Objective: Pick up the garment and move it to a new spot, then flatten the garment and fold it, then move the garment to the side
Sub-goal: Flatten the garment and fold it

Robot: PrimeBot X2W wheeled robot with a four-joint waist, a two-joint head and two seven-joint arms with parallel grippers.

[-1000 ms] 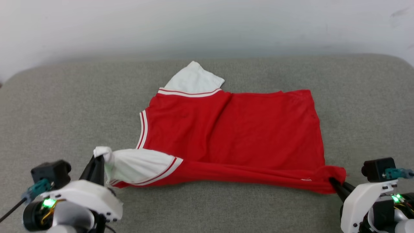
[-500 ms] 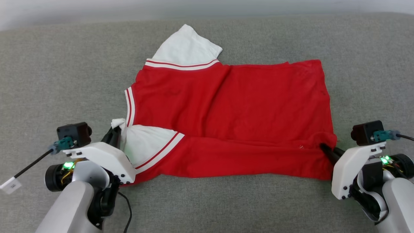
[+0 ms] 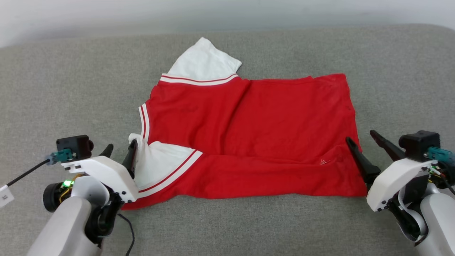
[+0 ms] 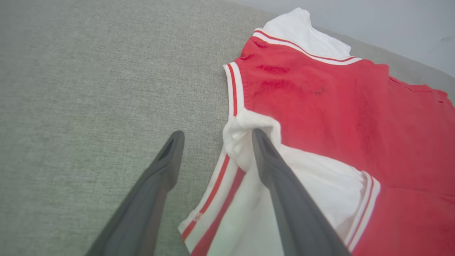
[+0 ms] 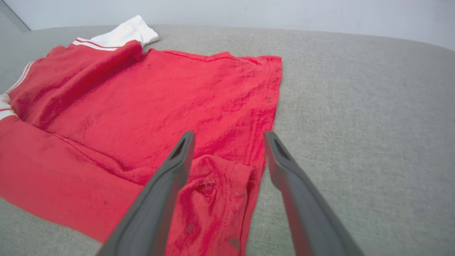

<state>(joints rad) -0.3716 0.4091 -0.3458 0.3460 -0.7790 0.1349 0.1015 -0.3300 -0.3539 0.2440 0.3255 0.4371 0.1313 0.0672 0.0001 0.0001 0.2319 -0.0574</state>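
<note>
The garment (image 3: 256, 135), a red jersey with white sleeves and red-white striped trim, lies spread on the grey cushion, near edge folded over. My left gripper (image 3: 120, 150) stands open at its near-left corner; the bunched white sleeve (image 4: 245, 142) rests against the right finger (image 4: 280, 185), not pinched. My right gripper (image 3: 359, 138) is open over the near-right hem corner (image 5: 220, 185), which lies rumpled between the spread fingers. The far white sleeve (image 3: 204, 60) points away from me. The garment (image 5: 160, 99) is also in the right wrist view.
The grey fabric cushion (image 3: 64, 89) extends well to the left, right and front of the garment. A pale wall (image 3: 227, 14) runs along its far edge. A cable with a white tag (image 3: 14, 185) hangs off the left wrist.
Both grippers have opened and let go of the garment's near corners, which now rest on the cushion. The head camera has also shifted between frames.
</note>
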